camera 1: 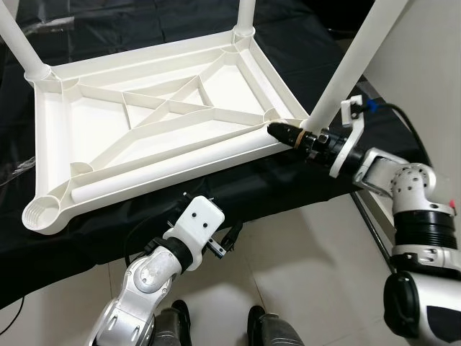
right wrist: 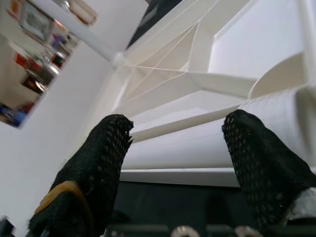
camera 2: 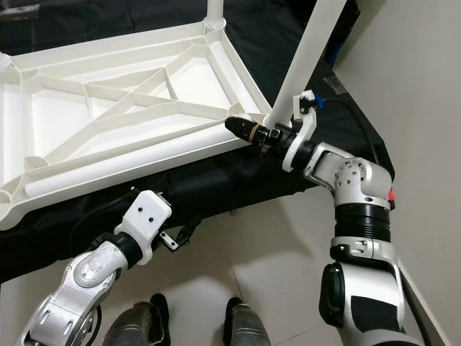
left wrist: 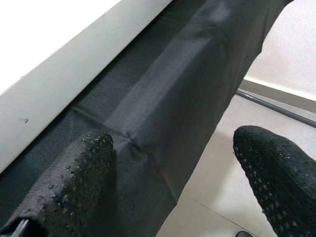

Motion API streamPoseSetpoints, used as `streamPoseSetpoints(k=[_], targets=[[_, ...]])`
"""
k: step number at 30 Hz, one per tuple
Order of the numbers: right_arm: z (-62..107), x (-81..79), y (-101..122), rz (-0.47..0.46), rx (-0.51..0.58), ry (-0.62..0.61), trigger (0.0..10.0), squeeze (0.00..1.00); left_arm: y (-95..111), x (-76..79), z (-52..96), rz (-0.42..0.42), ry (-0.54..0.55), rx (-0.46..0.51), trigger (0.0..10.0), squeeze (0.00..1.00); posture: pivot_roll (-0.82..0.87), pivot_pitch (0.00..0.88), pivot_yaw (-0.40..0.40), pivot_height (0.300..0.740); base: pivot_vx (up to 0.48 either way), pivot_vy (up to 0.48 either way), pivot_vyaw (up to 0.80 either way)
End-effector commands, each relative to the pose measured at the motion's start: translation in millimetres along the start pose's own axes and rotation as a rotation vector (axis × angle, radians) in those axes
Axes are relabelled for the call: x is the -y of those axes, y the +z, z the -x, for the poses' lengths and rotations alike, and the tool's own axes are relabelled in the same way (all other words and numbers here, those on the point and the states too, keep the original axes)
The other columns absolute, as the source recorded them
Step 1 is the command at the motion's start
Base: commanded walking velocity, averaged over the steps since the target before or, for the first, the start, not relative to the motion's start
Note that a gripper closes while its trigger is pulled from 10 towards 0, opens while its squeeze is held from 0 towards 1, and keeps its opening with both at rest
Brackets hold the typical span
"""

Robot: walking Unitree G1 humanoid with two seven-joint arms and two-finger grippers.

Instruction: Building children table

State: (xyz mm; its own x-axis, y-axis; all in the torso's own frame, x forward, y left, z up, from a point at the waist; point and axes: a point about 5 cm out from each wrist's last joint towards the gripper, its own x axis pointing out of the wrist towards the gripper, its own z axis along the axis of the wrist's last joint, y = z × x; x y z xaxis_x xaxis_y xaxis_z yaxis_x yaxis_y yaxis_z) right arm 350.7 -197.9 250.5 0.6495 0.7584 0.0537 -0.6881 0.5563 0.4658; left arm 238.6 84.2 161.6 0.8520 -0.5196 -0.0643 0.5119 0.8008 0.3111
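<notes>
Left eye view: upturned white children's table top (camera 1: pixel 144 137) lies underside-up w/ ribs showing, on a black-draped table (camera 1: pixel 302 43). Three legs already stand in corner sockets: far-left leg (camera 1: pixel 18 40), far-right leg (camera 1: pixel 245 13) and near-right leg (camera 1: pixel 356 61), which leans up and away from its corner. A fourth, loose leg (camera 1: pixel 166 169) lies inside the top along its near rim, long axis running from the right gripper (camera 1: pixel 277 132) toward the empty socket (camera 1: pixel 39 213) at the near-left corner.

Right gripper sits at the near-right corner, fingers level w/ the rim and pointing in across the top. Right wrist view shows the two fingers (right wrist: pixel 106 148) apart, nothing between them; the loose leg's end is straight ahead, partly behind the one finger, not yet clamped. Its length runs across that view, at a slant to the fingers' reach.

Left gripper (camera 1: pixel 223 245) hangs at the near edge of the draped table, just in front of the top; left wrist view has fingers (left wrist: pixel 74 177) apart, empty, facing black cloth and the pale edge above. The open socket lies up and off to the robot's left of these fingers.

Judgement: right arm is nearer the loose leg's end; left arm nearer the open socket. Next move likely needs the right fingers to close on the leg end.

No brand, label or legible writing on the parts.
</notes>
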Motion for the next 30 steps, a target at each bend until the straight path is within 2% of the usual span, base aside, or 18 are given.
streamPoseSetpoints(k=[1, 4, 6, 8, 10, 12, 20, 30], targets=[[2.3, 1.1, -3, 0.03, -0.025, -0.01, 10.0, 0.0, -2, 6.8, 2.4, 0.015, -0.022, -0.011, 10.0, 0.0, 0.13, 0.3, -0.072, 0.74, 0.0, 0.0, 0.0], [5.3, 0.2, 2, 0.071, -0.039, -0.013, 10.0, 0.0, -3, 7.0, 2.5, 0.016, -0.021, -0.014, 10.0, 0.0, 0.13, 0.3, -0.072, 0.74, 0.0, 0.0, 0.0], [8.8, -2.0, 14, 0.192, -0.04, -0.041, 10.0, 0.0, -3, 7.6, 2.6, 0.016, -0.022, -0.015, 10.0, 0.0, 0.13, 0.297, -0.072, 0.74, 0.0, 0.0, 0.0], [4.9, 1.7, 24, 0.28, -0.043, -0.166, 10.0, 0.0, -3, 9.3, 2.8, 0.019, -0.026, -0.013, 10.0, 0.0, 0.12, 0.295, -0.074, 0.74, 0.0, 0.0, 0.0], [2.9, 3.2, 25, 0.289, -0.05, -0.209, 10.0, 0.0, -3, 9.9, 2.9, 0.021, -0.027, -0.013, 10.0, 0.0, 0.12, 0.294, -0.073, 0.74, 0.0, 0.0, 0.0], [-1.9, 3.0, 24, 0.342, -0.075, -0.27, 10.0, 0.0, -3, 11.8, 3.0, 0.023, -0.03, -0.011, 10.0, 0.0, 0.12, 0.292, -0.07, 0.74, 0.0, 0.0, 0.0], [-15.8, -7.1, 4, 0.348, -0.13, -0.221, 10.0, 0.0, -2, 15.9, 3.1, 0.028, -0.038, -0.005, 10.0, 0.0, 0.12, 0.282, -0.073, 0.74, 0.0, 0.0, 0.0], [-26.6, -0.9, -22, 0.33, -0.196, -0.251, 10.0, 0.0, 0, 17.2, 4.2, 0.032, -0.037, 0.0, 10.0, 0.0, 0.12, 0.283, -0.076, 0.74, 0.0, 0.0, 0.0]])
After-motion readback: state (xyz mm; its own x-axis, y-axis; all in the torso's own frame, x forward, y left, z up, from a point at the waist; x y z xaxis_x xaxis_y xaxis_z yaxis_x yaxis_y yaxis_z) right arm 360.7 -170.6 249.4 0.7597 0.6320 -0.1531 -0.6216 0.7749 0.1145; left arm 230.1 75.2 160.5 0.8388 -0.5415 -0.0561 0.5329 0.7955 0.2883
